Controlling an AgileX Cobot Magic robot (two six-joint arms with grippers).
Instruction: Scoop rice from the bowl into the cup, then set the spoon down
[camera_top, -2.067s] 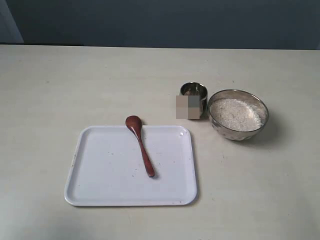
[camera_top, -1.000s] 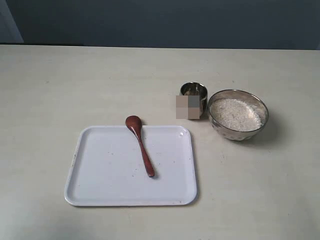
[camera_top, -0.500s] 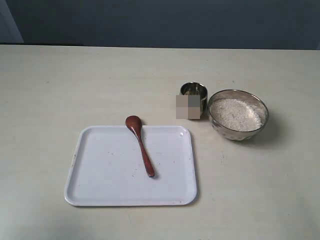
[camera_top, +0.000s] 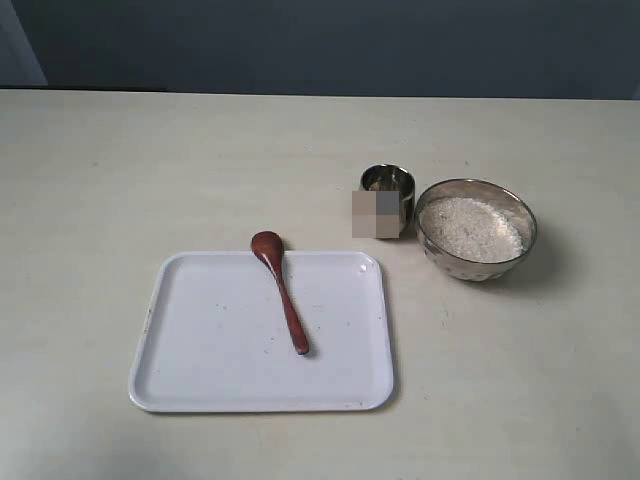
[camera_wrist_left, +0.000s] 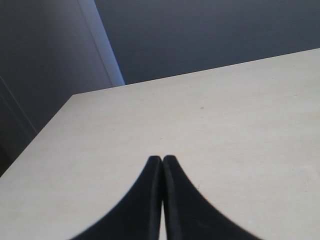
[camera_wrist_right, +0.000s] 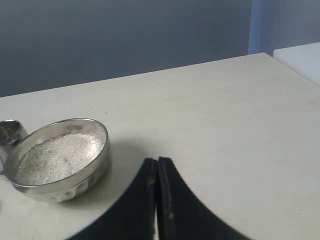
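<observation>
The steel bowl (camera_top: 476, 228) holds a mound of white rice (camera_top: 471, 229) at the right of the table. Just left of it stands the small steel cup (camera_top: 388, 196), partly blurred. The dark wooden spoon (camera_top: 281, 288) lies on the white tray (camera_top: 200, 360), scoop over the far rim. Neither arm shows in the exterior view. My left gripper (camera_wrist_left: 162, 159) is shut and empty above bare table. My right gripper (camera_wrist_right: 157, 160) is shut and empty, a short way from the bowl (camera_wrist_right: 57, 157), the rice (camera_wrist_right: 60, 155) and the cup (camera_wrist_right: 10, 132).
The pale table (camera_top: 100, 170) runs back to a dark wall. Its far edge and a corner show in the left wrist view (camera_wrist_left: 75, 95). A second white surface (camera_wrist_right: 300, 55) lies beyond the table's edge in the right wrist view.
</observation>
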